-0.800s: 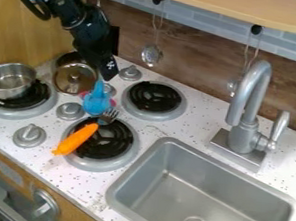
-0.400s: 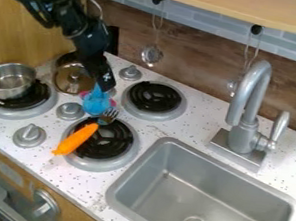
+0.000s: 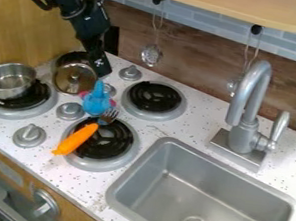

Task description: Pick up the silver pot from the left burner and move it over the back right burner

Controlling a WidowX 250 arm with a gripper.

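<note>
The tool has lifted a little and shifted left, and is now just above the blue toy; whether it is released or clenched, I cannot tell. The toy sits on the table among the burners, beside the orange-handled fork.

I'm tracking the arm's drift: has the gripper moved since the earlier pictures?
Yes: the gripper has shifted slightly left in the view, away from the burner to its right.
</note>
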